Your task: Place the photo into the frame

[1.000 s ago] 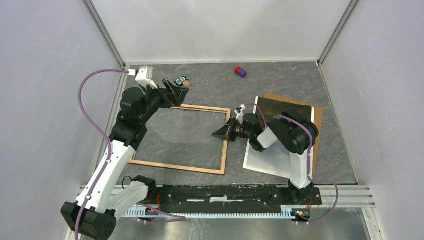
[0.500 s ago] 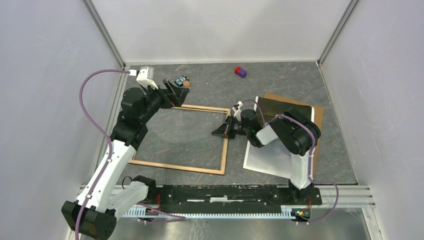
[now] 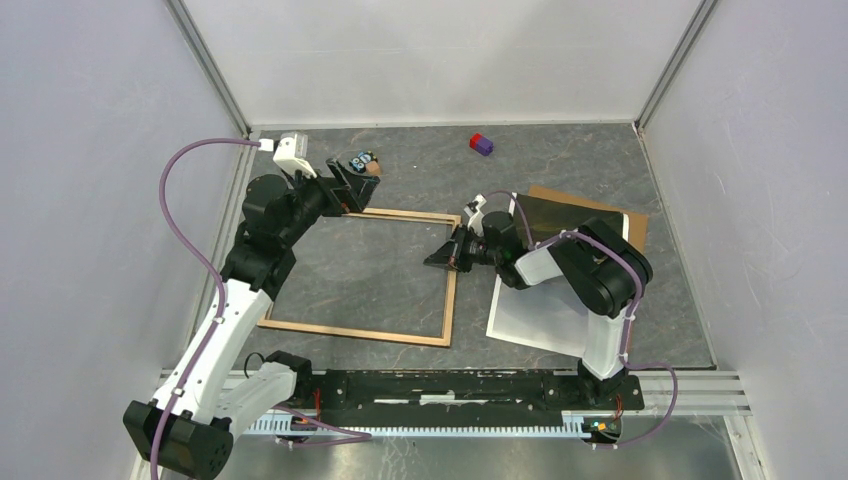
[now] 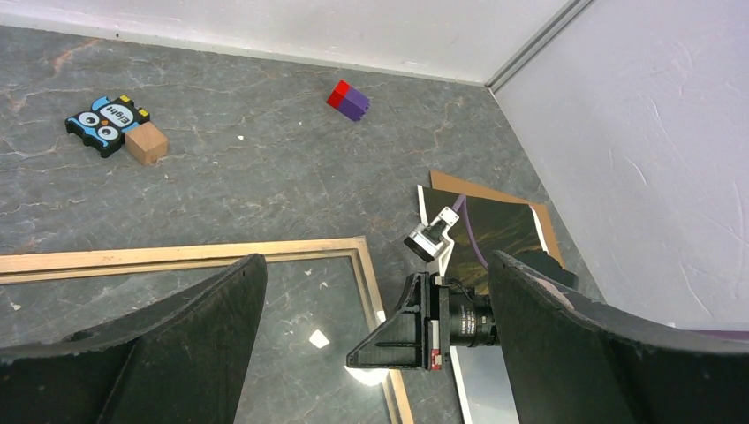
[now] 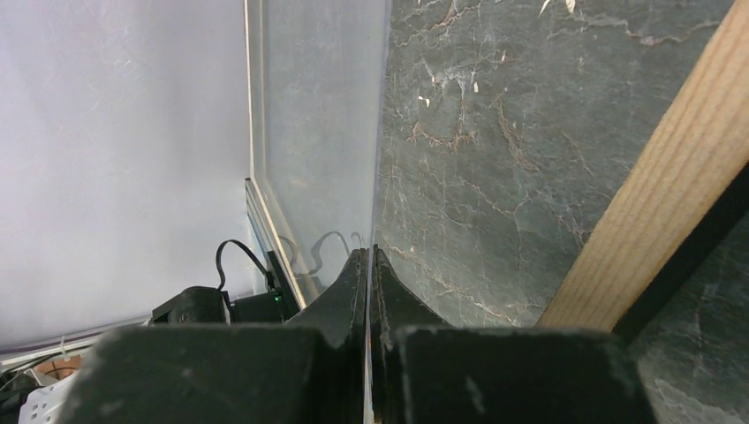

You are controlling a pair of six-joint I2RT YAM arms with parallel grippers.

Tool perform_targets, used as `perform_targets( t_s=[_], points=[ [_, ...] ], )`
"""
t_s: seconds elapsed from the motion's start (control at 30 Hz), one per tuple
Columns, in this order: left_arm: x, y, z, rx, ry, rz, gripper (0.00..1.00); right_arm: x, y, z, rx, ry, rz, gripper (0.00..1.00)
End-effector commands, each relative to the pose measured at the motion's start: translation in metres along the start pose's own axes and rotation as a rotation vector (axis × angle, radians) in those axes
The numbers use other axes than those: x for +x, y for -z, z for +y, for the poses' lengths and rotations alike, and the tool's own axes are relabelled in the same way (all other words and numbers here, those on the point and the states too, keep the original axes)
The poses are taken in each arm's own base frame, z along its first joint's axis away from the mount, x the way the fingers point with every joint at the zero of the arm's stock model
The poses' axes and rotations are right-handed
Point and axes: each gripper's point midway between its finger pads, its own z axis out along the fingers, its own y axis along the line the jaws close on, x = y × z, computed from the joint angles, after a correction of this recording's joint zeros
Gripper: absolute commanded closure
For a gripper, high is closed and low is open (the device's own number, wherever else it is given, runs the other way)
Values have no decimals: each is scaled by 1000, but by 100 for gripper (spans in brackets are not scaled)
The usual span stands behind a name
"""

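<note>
Above the frame rail, right arm reaching leftward, fingers pressed together.

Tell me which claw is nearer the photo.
Right. The right claw, shut, is at the frame's right rail, just left of the photo's edge. The left claw, open, is at the frame's far rail, further off to the left.
</note>
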Motion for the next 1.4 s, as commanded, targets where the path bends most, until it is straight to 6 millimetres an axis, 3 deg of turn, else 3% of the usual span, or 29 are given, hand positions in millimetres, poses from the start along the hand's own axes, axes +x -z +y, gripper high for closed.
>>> perform_targets(
  t_s=[0.0,1.37],
  points=[
    [-7,0,-6,30,9,-27,0,-23,6,28,-53,88,-72,100],
    [-6,-1,-5,29,12,-23,0,-15,5,18,-39,63,-39,100]
  ],
)
